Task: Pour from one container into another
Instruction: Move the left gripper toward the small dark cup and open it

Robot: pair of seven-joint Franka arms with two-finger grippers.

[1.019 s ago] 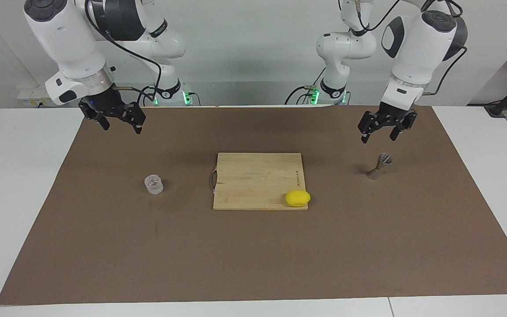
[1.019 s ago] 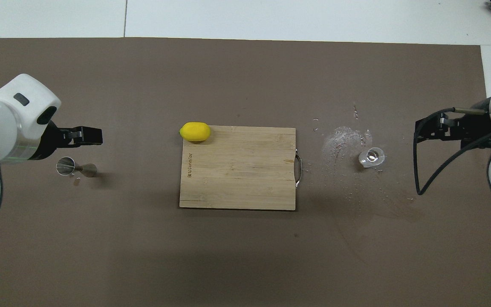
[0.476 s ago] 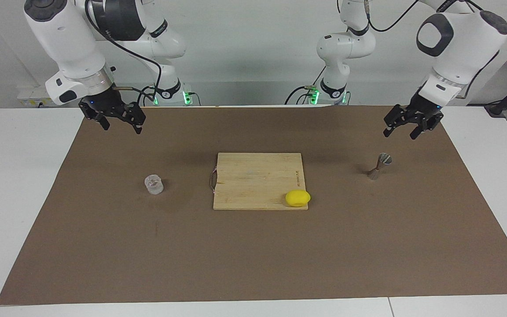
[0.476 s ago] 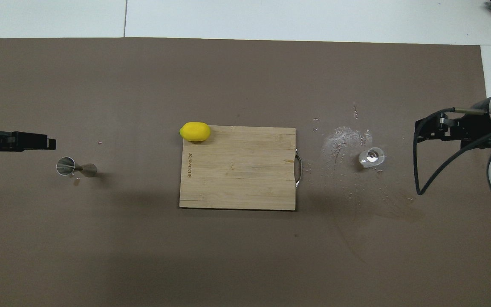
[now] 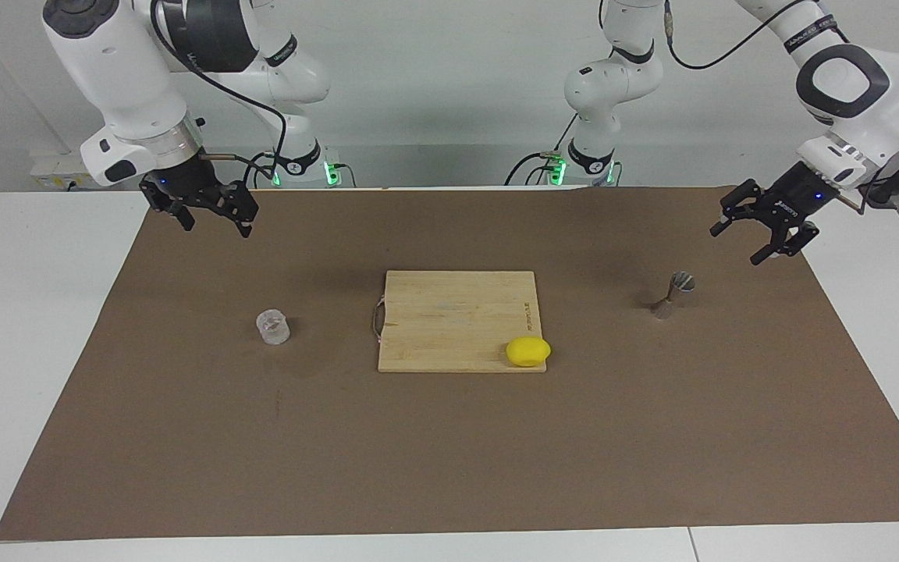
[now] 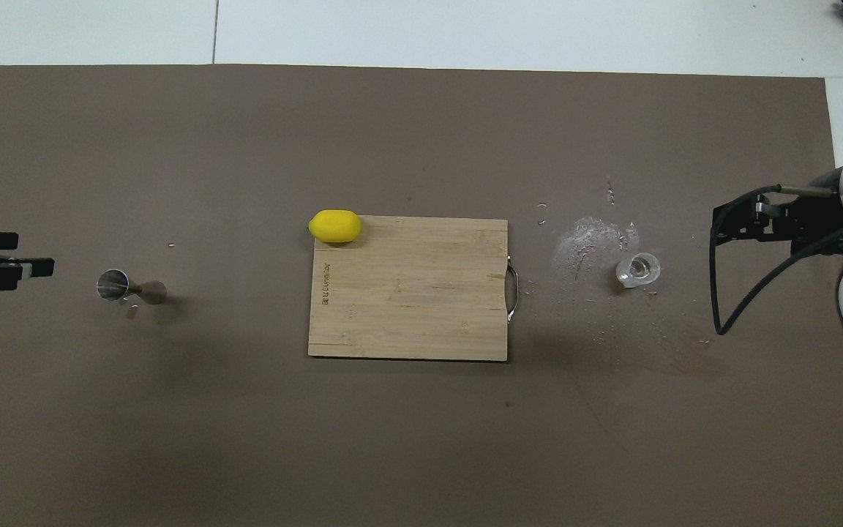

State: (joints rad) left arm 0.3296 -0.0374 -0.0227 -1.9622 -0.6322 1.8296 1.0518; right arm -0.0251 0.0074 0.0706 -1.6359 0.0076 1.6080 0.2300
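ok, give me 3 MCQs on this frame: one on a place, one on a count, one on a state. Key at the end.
1. Where is the lemon?
A. on a corner of the cutting board
B. inside the glass tumbler
C. beside the jigger on the mat

2. How many things lie on the cutting board?
A. none
B. one
C. three

3. What is the left hand doing?
A. gripping the jigger
B. tipping the tumbler
C. open, holding nothing, up in the air

Key: 1 A, the lemon sits on the board's corner toward the left arm's end. 2 B, only the lemon is on it. 3 C, its fingers are spread and the jigger stands alone on the brown mat. The right hand also holds nothing, and the tumbler stands upright on the mat.
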